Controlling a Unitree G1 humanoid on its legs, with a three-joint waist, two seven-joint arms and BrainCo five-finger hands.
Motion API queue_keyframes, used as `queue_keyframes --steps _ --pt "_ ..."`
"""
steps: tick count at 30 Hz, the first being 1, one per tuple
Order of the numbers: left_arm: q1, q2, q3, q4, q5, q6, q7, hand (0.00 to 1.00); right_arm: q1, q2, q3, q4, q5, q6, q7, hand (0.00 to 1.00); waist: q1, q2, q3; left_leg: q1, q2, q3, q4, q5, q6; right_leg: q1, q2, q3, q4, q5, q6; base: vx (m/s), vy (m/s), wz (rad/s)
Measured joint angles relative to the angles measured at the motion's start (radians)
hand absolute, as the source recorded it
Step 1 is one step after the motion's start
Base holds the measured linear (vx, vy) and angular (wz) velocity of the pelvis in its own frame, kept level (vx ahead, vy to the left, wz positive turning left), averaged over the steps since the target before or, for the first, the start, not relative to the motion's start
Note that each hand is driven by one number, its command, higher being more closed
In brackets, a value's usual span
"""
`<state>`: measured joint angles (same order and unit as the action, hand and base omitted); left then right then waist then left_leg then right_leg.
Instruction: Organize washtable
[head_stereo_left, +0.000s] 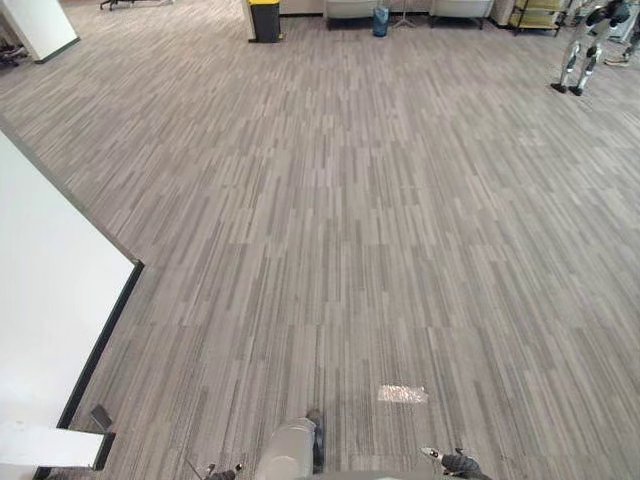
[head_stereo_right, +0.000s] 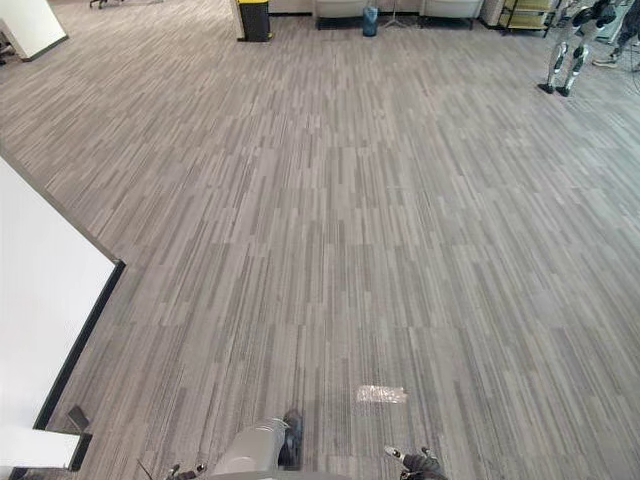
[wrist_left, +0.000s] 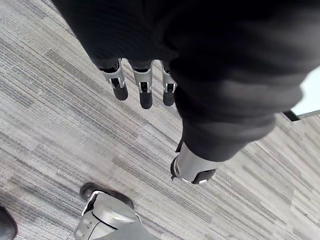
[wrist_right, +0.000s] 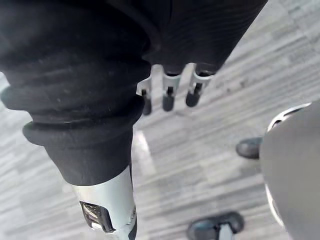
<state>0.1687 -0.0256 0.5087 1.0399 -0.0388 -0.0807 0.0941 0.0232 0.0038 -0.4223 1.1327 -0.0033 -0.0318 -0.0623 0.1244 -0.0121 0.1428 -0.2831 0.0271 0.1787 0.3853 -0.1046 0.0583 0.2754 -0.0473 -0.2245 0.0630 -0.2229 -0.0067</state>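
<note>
left hand and right hand hang slack over grey floor.

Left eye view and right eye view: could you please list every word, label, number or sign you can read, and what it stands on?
None can be read.
The black bin with a yellow top, the blue container and the white panel show no legible print; the pale patch on the floor bears no marks.

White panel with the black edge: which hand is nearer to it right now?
Left. The left hand hangs low, just to the right of the white panel and its near corner. The right hand hangs further right, well apart from it.
</note>
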Motion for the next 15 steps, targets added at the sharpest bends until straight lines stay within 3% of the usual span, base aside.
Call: queue_keyframes --steps 2,4,6,7,8,9,10,13,14,15 --pt "0.006 0.003 0.013 0.001 0.001 -0.004 -0.002 0.0 0.001 0.014 0.001 -0.013 -0.002 -0.001 0.001 0.0 0.0 -0.012 -0.001 0.01 -0.015 0.004 0.028 -0.028 0.03 -0.002 -0.021 0.039 0.048 0.005 0.009 0.35 0.247 0.07" --pt "0.009 0.006 0.022 0.006 0.001 -0.004 -0.006 0.0 0.007 0.02 -0.005 -0.021 -0.005 -0.004 0.002 0.0 0.004 -0.016 -0.009 0.059 -0.03 0.004 0.033 -0.077 0.045 -0.053 -0.044 0.083 0.242 0.003 0.016 0.4 0.282 0.06" --pt "0.008 0.02 0.003 0.011 0.003 -0.002 -0.007 0.0 0.008 0.022 -0.006 -0.021 -0.007 -0.007 0.005 0.0 0.0 -0.024 -0.016 0.114 -0.051 0.002 -0.002 -0.097 0.055 -0.182 -0.072 0.126 0.534 0.031 0.111 0.33 0.227 0.05" --pt "-0.002 0.026 -0.005 0.01 0.003 0.001 -0.007 0.0 0.012 0.016 -0.005 -0.024 -0.007 -0.01 0.008 0.0 -0.005 -0.027 -0.018 0.162 -0.072 -0.015 -0.028 -0.106 0.059 -0.272 -0.095 0.147 0.722 0.026 0.14 0.3 0.173 0.31" --pt "-0.012 0.025 -0.007 0.009 0.003 0.003 -0.007 0.0 0.019 0.009 -0.003 -0.036 -0.007 -0.01 0.009 0.0 -0.006 -0.026 -0.017 0.201 -0.08 -0.028 -0.051 -0.107 0.059 -0.311 -0.107 0.141 0.785 0.015 0.142 0.3 0.155 0.39" --pt "-0.018 0.025 -0.015 0.008 0.003 0.005 -0.006 0.0 0.027 0.007 -0.003 -0.042 -0.007 -0.008 0.009 0.0 -0.004 -0.024 -0.016 0.234 -0.084 -0.035 -0.072 -0.106 0.058 -0.331 -0.113 0.133 0.802 0.003 0.154 0.28 0.121 0.43" --pt "-0.02 0.026 -0.034 -0.003 0.003 0.004 -0.007 0.0 0.043 0.008 -0.003 -0.058 -0.007 -0.007 0.009 0.0 -0.004 -0.01 -0.013 0.284 -0.085 -0.054 -0.102 -0.106 0.058 -0.362 -0.118 0.108 0.787 -0.019 0.146 0.27 0.089 0.61" --pt "-0.036 0.022 -0.053 -0.021 0.002 0.001 -0.006 0.0 0.064 0.013 0.003 -0.081 -0.004 -0.009 0.008 0.0 -0.024 -0.012 -0.03 0.339 -0.08 -0.126 -0.136 -0.108 0.055 -0.415 -0.127 0.061 0.646 -0.039 0.126 0.25 0.019 0.82" --pt "-0.035 0.021 -0.071 -0.033 -0.001 -0.009 -0.006 0.0 0.065 0.015 0.026 -0.088 -0.003 -0.01 0.006 0.0 -0.035 -0.013 -0.032 0.354 -0.078 -0.153 -0.143 -0.117 0.04 -0.423 -0.126 0.067 0.505 -0.015 0.108 0.23 -0.05 0.99" --pt "-0.03 0.021 -0.08 -0.041 -0.01 -0.014 -0.006 0.0 0.071 0.017 0.042 -0.092 -0.004 -0.011 0.002 0.0 -0.034 -0.02 -0.039 0.362 -0.082 -0.154 -0.151 -0.122 0.03 -0.422 -0.128 0.072 0.413 0.061 0.079 0.2 -0.065 0.74"
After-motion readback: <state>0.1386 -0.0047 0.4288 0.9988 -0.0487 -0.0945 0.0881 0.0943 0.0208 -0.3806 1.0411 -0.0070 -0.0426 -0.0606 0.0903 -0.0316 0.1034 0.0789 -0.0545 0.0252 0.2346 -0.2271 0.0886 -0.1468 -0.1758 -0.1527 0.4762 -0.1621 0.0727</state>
